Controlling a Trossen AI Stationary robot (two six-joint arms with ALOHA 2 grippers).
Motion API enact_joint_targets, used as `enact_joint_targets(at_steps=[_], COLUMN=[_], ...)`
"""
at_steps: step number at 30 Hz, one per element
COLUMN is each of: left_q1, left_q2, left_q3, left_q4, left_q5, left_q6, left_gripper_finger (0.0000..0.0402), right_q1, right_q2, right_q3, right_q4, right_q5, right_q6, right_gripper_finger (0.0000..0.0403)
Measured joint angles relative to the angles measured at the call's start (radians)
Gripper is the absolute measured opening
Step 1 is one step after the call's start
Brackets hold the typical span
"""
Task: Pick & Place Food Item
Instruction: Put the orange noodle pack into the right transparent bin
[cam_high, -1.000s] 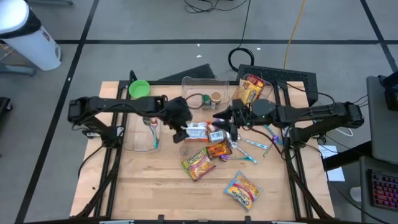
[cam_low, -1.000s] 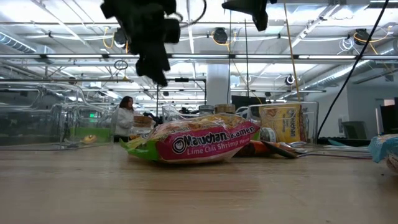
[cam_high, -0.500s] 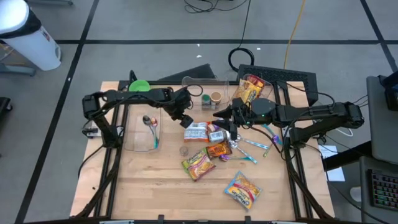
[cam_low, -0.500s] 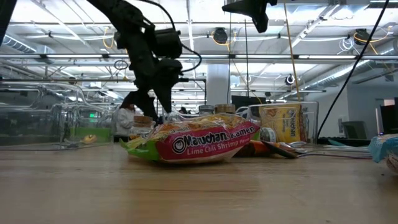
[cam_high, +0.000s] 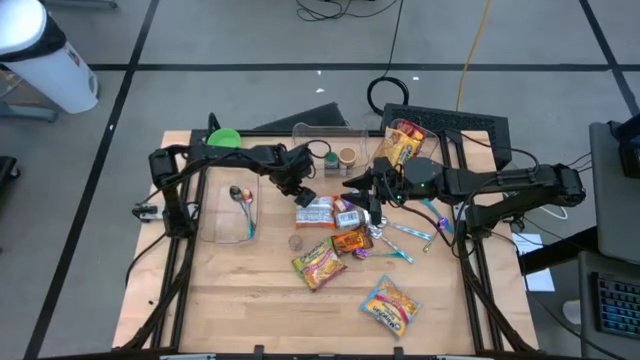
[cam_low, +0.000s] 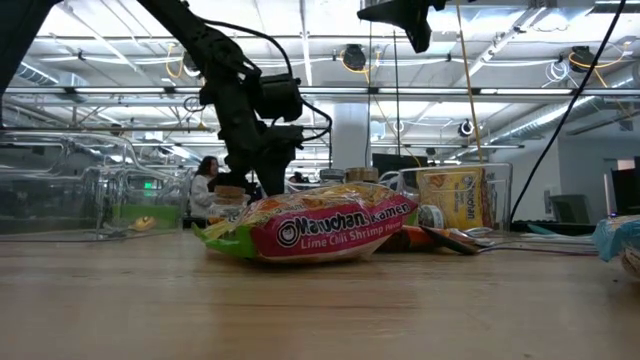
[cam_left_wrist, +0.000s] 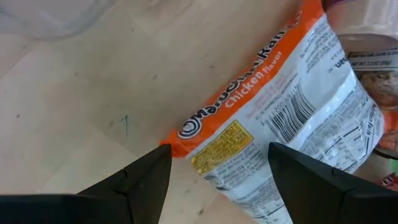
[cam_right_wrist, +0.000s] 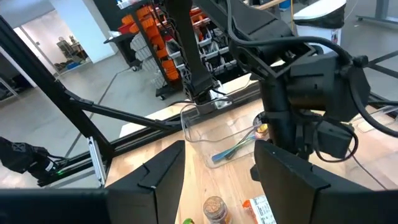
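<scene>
Nearest the table's (cam_high: 230, 300) front edge lies a blue-and-yellow snack bag (cam_high: 390, 304), toward the right. Behind it, near the middle, a lime-shrimp ramen pack (cam_high: 318, 262) lies flat; the low view shows its pink and green wrapper (cam_low: 320, 228) large in the foreground. Just beyond that sit a small orange packet (cam_high: 351, 241) and a few blue-handled utensils (cam_high: 412, 232) that fan out to the right.

At the table's centre lies the chicken ramen pack (cam_high: 316, 212), orange-edged with a white barcode side up. The left gripper (cam_high: 301, 195) hangs low directly over its left end, fingers spread wide and holding nothing; in the left wrist view the two dark fingers (cam_left_wrist: 140, 180) straddle the pack's orange corner (cam_left_wrist: 273, 118) without touching it. The right gripper (cam_high: 362, 208) hovers just beside the pack's right end, above the cluster of small items, jaws partly apart and empty.

Toward the left edge stands a clear tray (cam_high: 228, 212) with a spoon (cam_high: 237, 195) and a blue utensil inside. Farther back, along the far edge, are a green bowl (cam_high: 223, 142), a clear container (cam_high: 322, 140) holding two small jars (cam_high: 347, 156), and a yellow noodle pack (cam_high: 401, 144) standing beside it.

Beyond the table, the low view shows a person (cam_low: 205, 185) far off in the room.
</scene>
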Motion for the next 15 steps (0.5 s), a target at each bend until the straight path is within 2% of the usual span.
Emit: enact_joint_targets(at_steps=[15], left_q1=[0.0], left_q2=[0.001], left_q3=[0.0], left_q4=[0.005], left_q5=[-0.026], left_q6=[0.003], left_gripper_finger=[0.0273], right_q1=[0.0], right_q2=[0.0], right_q3=[0.0], right_q4=[-0.008], right_q5=[-0.003], right_q6=[-0.004], right_gripper_finger=[0.0185])
